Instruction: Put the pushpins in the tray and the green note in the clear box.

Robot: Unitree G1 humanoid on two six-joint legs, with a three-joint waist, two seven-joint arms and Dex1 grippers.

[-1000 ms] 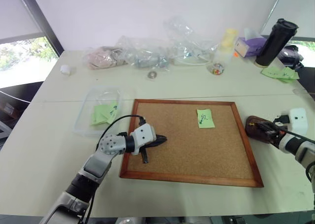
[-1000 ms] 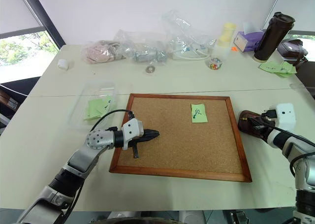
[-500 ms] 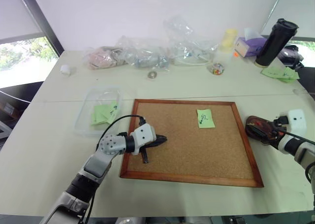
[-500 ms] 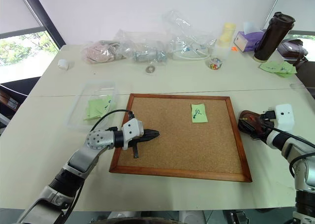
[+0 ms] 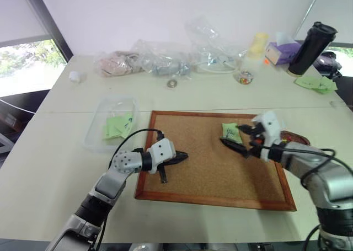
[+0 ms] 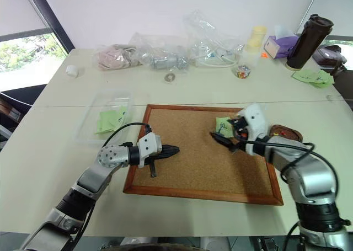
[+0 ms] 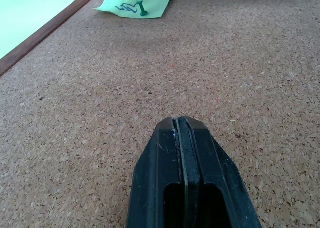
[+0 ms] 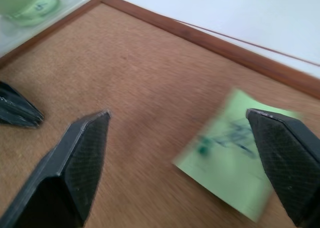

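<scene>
My right gripper covers part of the green note. Tray at its 3 o'clock half hidden by the arm. Pushpin blurred, but green.

Office or lab room: large white table, window with roller blind, cork board, sticky notes, tissue box, travel mug, plastic bags.

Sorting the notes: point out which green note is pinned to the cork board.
The green note beside the right gripper; the other notes lie in the clear box.
</scene>
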